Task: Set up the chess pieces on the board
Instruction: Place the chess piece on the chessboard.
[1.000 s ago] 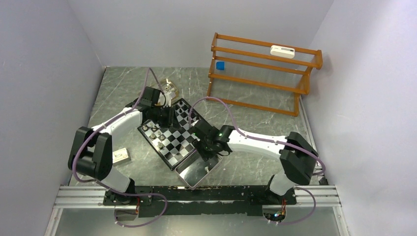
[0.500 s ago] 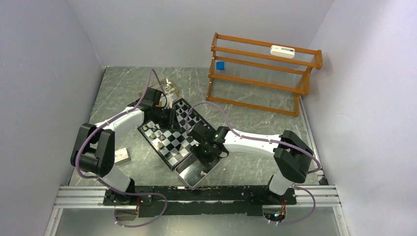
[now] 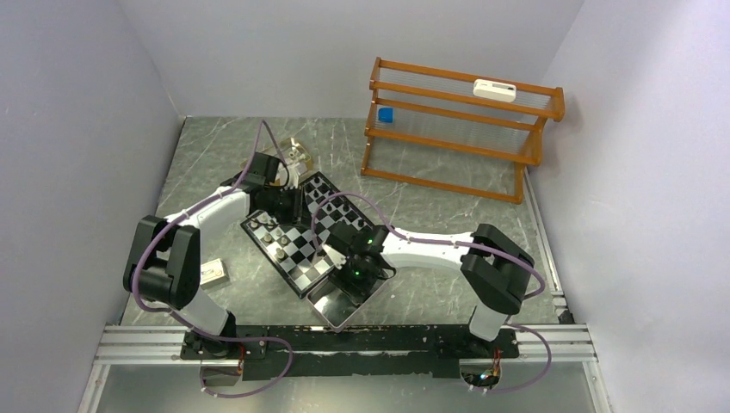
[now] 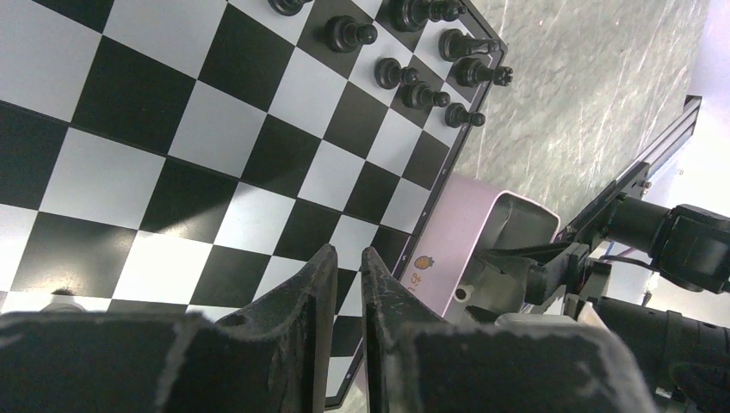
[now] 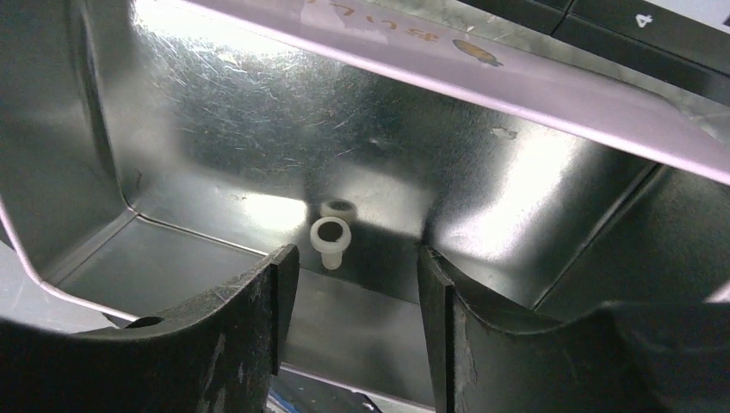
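The board lies cornerwise in the middle of the table, between the two arms. Bare marbled surface lies open to its right and behind it, as far as the wooden rack by the back wall. Plain walls close the table on the left, back and right. The board's near edge sits just beside the long side of the metal tray; from the left wrist the tray's pink-rimmed wall looks to touch the board's rim, though I cannot tell for sure.

The board is black-and-white checkered with a thin black rim. A cluster of black chess pieces stands upright in two short rows along one edge. One pale piece lies tipped over on the tray's floor near a wall (its reflection shows just behind it).

The left pincer hangs over the board's middle squares, its fingers all but closed, with the squares showing through the thin slit. The right pincer is down inside the tray with its jaws apart; the pale piece sits just ahead of the gap and touches neither finger. The tray's walls hem it in on both sides.

A gold-coloured box sits behind the board's far corner, and a small flat box lies beside the left arm. Purple cables loop over the board.
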Action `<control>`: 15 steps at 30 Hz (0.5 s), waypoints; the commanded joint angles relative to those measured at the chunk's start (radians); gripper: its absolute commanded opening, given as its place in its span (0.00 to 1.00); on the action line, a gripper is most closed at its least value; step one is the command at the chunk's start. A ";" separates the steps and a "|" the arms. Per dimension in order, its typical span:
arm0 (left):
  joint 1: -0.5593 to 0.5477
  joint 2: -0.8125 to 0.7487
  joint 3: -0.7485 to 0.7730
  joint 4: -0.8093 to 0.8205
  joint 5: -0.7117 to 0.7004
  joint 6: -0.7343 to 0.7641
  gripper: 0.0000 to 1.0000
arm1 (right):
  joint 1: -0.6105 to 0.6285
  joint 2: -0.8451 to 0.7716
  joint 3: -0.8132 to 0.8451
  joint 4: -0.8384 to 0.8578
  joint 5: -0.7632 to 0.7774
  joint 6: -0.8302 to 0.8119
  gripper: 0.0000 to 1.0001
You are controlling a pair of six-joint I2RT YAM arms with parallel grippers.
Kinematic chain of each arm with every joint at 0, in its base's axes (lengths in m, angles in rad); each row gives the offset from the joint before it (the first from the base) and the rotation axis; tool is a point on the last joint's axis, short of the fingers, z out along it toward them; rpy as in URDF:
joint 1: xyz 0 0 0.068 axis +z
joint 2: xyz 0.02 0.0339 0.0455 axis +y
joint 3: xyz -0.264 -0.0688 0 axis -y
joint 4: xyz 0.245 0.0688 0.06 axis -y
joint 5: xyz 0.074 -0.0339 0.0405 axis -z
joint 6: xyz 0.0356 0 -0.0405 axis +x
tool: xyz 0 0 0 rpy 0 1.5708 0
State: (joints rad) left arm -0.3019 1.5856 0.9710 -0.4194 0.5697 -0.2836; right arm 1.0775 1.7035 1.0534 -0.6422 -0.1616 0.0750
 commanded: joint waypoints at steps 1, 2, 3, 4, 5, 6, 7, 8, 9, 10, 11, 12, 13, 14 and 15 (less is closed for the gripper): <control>0.014 -0.013 0.006 0.002 0.010 0.019 0.22 | 0.006 0.016 0.024 -0.006 -0.003 -0.052 0.56; 0.015 -0.012 0.006 0.003 0.009 0.018 0.22 | 0.006 0.016 0.025 -0.004 0.003 -0.052 0.55; 0.016 -0.012 0.006 0.003 0.010 0.020 0.22 | 0.005 0.016 0.023 -0.001 0.005 -0.052 0.54; 0.017 -0.012 0.005 0.004 0.011 0.018 0.22 | 0.006 0.016 0.023 0.003 0.004 -0.049 0.53; 0.017 -0.011 0.005 0.004 0.013 0.018 0.22 | 0.006 0.016 0.024 0.008 0.003 -0.048 0.52; 0.018 -0.010 0.004 0.005 0.014 0.018 0.23 | 0.006 0.018 0.023 0.013 0.000 -0.046 0.51; 0.019 -0.010 0.005 0.005 0.015 0.018 0.23 | 0.006 0.020 0.023 0.018 -0.003 -0.044 0.51; 0.020 -0.010 0.003 0.005 0.014 0.018 0.22 | 0.006 0.021 0.022 0.022 -0.001 -0.041 0.50; 0.022 -0.011 0.004 0.004 0.013 0.018 0.22 | 0.007 0.025 0.022 0.023 0.005 -0.039 0.48; 0.023 -0.012 0.005 0.004 0.012 0.019 0.22 | 0.007 0.028 0.022 0.024 0.015 -0.036 0.46; 0.023 -0.013 0.004 0.002 0.010 0.020 0.22 | 0.007 0.030 0.021 0.024 0.024 -0.035 0.44; 0.024 -0.013 0.002 0.002 0.010 0.019 0.22 | 0.008 0.031 0.021 0.023 0.035 -0.034 0.42; 0.024 -0.015 0.002 0.003 0.010 0.020 0.22 | 0.008 0.031 0.020 0.021 0.050 -0.031 0.40; 0.026 -0.015 0.002 0.004 0.011 0.020 0.22 | 0.008 0.030 0.018 0.020 0.061 -0.029 0.38; 0.026 -0.015 0.001 0.004 0.010 0.019 0.22 | 0.007 0.029 0.017 0.019 0.070 -0.030 0.36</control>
State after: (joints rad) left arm -0.2886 1.5856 0.9710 -0.4194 0.5697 -0.2836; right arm 1.0801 1.7218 1.0546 -0.6312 -0.1413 0.0437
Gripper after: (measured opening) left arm 0.223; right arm 0.399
